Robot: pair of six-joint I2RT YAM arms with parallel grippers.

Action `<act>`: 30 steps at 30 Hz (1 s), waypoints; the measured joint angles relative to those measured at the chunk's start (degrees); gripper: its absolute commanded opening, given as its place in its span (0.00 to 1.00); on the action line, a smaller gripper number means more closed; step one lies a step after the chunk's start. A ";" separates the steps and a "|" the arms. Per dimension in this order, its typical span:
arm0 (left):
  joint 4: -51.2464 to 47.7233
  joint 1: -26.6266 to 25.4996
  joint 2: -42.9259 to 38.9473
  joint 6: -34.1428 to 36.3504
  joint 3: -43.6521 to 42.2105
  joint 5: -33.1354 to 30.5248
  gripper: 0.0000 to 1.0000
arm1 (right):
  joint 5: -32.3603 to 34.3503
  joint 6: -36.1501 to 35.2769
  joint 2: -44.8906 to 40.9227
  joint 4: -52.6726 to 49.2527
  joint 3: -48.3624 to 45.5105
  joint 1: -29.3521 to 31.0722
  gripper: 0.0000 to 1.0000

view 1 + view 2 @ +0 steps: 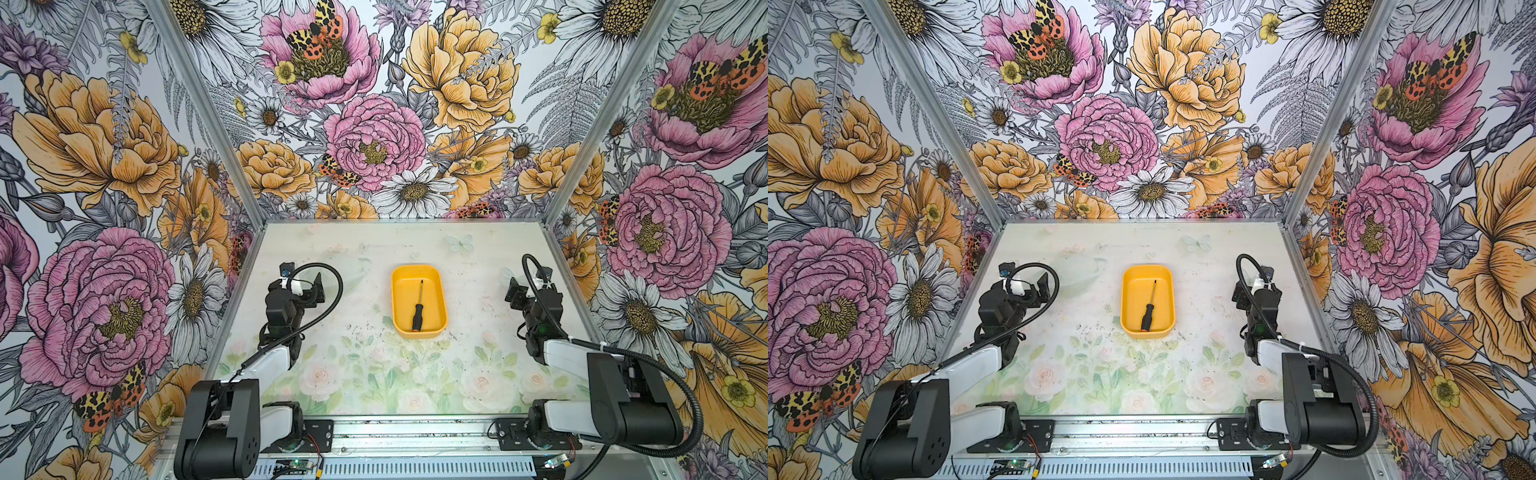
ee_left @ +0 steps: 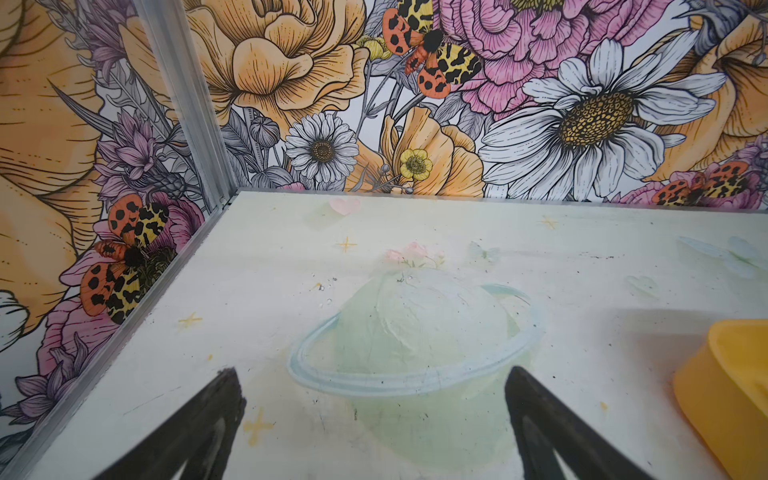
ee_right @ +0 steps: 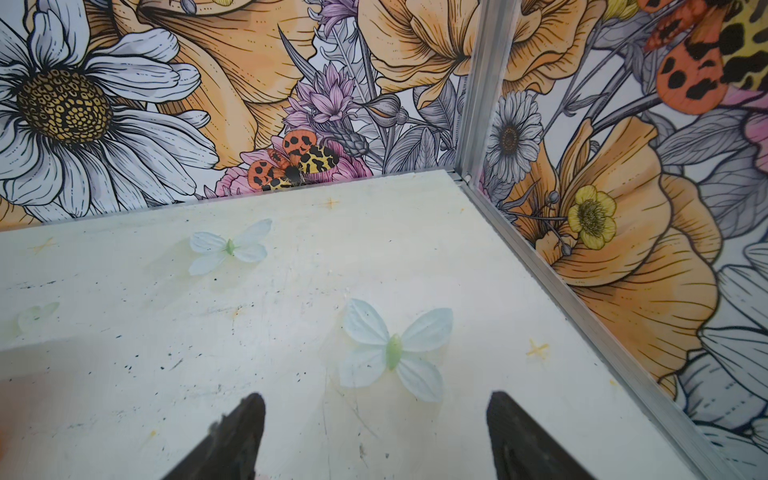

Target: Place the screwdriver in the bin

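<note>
The screwdriver (image 1: 417, 313) (image 1: 1148, 313), with a black handle and a thin dark shaft, lies flat inside the yellow bin (image 1: 405, 291) (image 1: 1136, 291) at the middle of the table, handle toward the near wall. My left gripper (image 1: 313, 289) (image 1: 1042, 286) (image 2: 372, 374) hangs open and empty well to the left of the bin. One corner of the bin (image 2: 727, 386) shows in the left wrist view. My right gripper (image 1: 513, 293) (image 1: 1237, 297) (image 3: 375, 398) is open and empty too, well to the right of the bin.
The table (image 1: 374, 374) has a pale floral print with small dark specks. Flowered walls on metal frame posts (image 1: 232, 166) close it in at the left, back and right. Both arm bases sit on the rail (image 1: 415, 436) along the front edge.
</note>
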 measured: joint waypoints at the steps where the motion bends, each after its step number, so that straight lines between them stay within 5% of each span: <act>1: 1.01 0.20 1.01 0.00 -0.11 0.09 0.99 | 0.35 0.02 0.98 1.22 -0.22 0.00 0.85; 10: 9.38 1.25 10.86 -0.04 -0.28 2.43 0.99 | 0.83 -1.11 9.40 7.10 0.28 1.09 0.85; 18: 15.56 1.29 18.23 -0.52 -0.17 2.64 0.99 | 1.03 -1.97 9.49 7.15 1.38 1.46 0.98; 30: 15.54 1.46 18.67 -0.66 1.20 3.06 0.99 | 1.25 -2.14 9.49 7.15 1.40 1.46 1.00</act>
